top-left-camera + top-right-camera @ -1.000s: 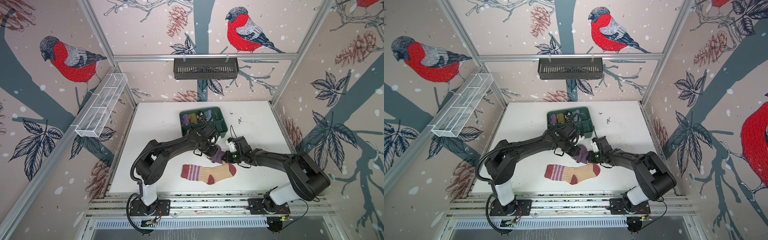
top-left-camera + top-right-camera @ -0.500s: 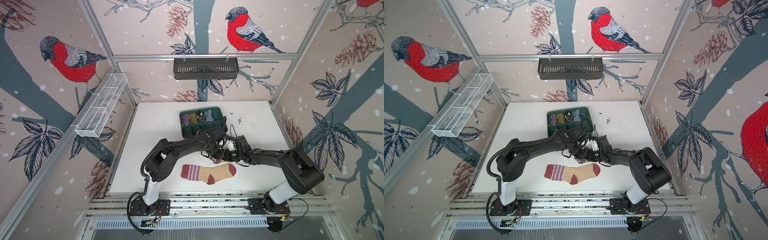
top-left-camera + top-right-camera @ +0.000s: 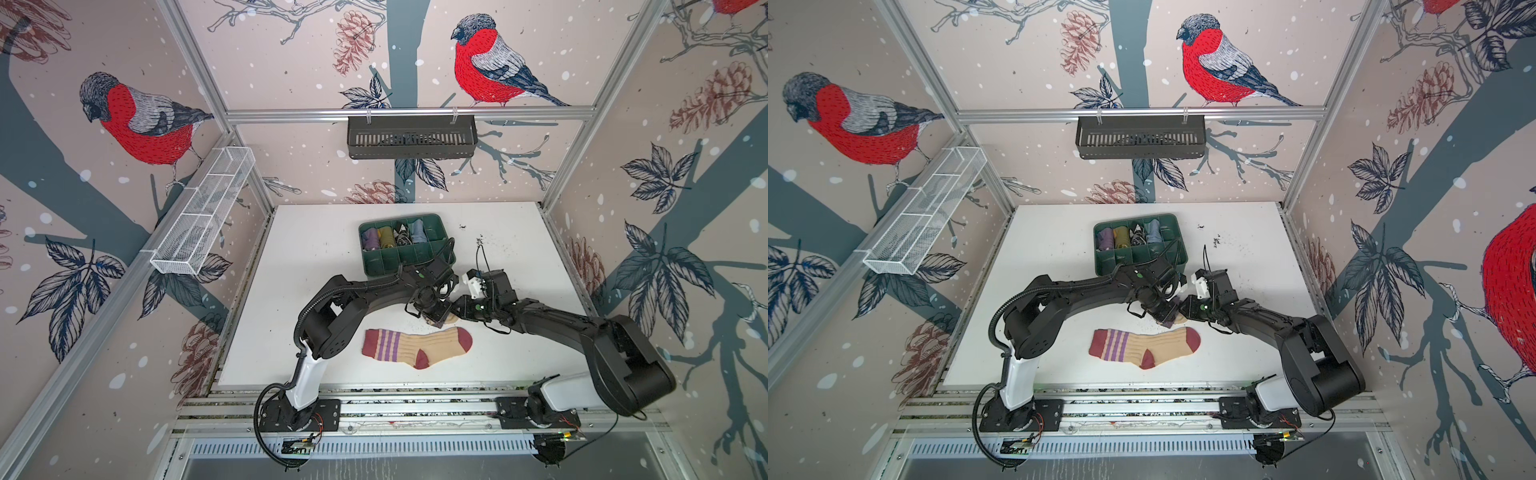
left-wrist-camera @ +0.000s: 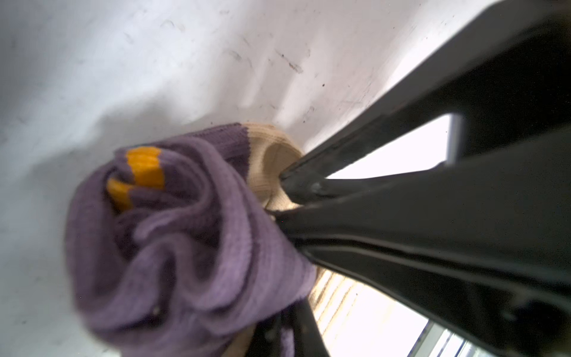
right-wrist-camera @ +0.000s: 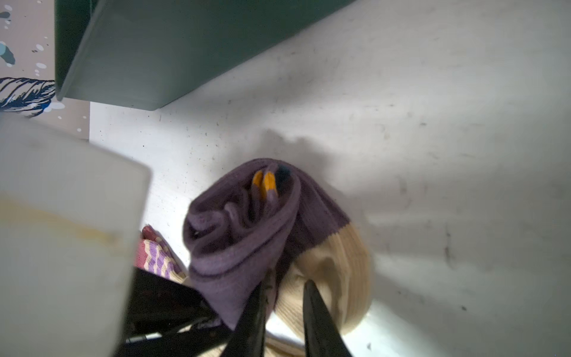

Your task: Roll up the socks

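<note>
Purple sock point(image 4: 185, 247), partly rolled up, is clamped at its tan toe by the shut jaws of the left gripper point(image 4: 278, 196); those of the right gripper point(image 5: 287, 290) stand slightly parted astride that toe. The clamp should be opened now to take a new grip

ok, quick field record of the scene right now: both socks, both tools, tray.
purple sock: partly rolled into a bundle, tan toe end sticking out, between the two tools
left tool: shut on the purple sock where purple meets tan
right tool: jaws parted, tan toe between them
striped sock: flat and unrolled on the table, nearer the arm bases
green tray: four rolled bundles in the far row; visible near compartments empty
task state: one sock partly rolled, one not started
</note>
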`<state>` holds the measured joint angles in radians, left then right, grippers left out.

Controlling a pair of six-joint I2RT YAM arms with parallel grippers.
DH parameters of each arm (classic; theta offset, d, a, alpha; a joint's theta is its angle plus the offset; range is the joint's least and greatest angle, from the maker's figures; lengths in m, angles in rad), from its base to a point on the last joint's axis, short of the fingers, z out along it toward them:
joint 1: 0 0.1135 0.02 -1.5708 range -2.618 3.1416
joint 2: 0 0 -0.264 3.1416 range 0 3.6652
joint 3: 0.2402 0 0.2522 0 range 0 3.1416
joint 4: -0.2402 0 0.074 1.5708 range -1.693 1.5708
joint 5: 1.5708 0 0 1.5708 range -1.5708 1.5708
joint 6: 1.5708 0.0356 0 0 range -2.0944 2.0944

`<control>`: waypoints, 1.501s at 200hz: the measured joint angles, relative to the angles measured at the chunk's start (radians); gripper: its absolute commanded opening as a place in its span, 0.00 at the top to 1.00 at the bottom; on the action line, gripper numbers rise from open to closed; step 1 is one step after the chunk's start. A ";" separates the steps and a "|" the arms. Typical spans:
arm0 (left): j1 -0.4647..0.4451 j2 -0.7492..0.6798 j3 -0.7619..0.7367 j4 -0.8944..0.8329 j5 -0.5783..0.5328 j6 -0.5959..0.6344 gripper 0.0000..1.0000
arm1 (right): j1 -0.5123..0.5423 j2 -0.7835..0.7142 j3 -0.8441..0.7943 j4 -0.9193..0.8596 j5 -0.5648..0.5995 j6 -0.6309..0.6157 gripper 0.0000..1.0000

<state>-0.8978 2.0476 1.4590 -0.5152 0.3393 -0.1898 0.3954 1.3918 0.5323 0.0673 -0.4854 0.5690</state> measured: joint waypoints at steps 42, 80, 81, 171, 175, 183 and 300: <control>0.007 0.000 0.000 0.016 0.002 -0.013 0.99 | -0.006 -0.076 -0.011 -0.005 -0.035 0.004 0.79; 0.011 0.000 -0.006 0.036 0.025 -0.016 0.89 | -0.005 -0.068 -0.013 0.042 -0.091 0.019 0.80; 0.012 0.000 -0.006 0.037 0.026 -0.016 0.89 | -0.005 -0.068 -0.013 0.043 -0.092 0.021 0.80; 0.029 -0.008 -0.054 0.123 0.142 -0.037 0.76 | -0.002 0.054 0.000 0.116 -0.108 0.037 0.83; 0.032 -0.013 -0.064 0.134 0.152 -0.042 0.76 | -0.002 0.061 0.000 0.117 -0.108 0.037 0.83; 0.039 -0.027 -0.082 0.146 0.169 -0.043 0.76 | -0.002 0.073 0.000 0.117 -0.108 0.037 0.83; 0.114 -0.104 -0.195 0.299 0.315 -0.076 0.87 | -0.016 0.069 0.009 0.089 -0.060 0.029 0.78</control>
<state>-0.7837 1.9438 1.2644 -0.2165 0.6540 -0.2661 0.3794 1.4612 0.5415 0.1562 -0.5453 0.5983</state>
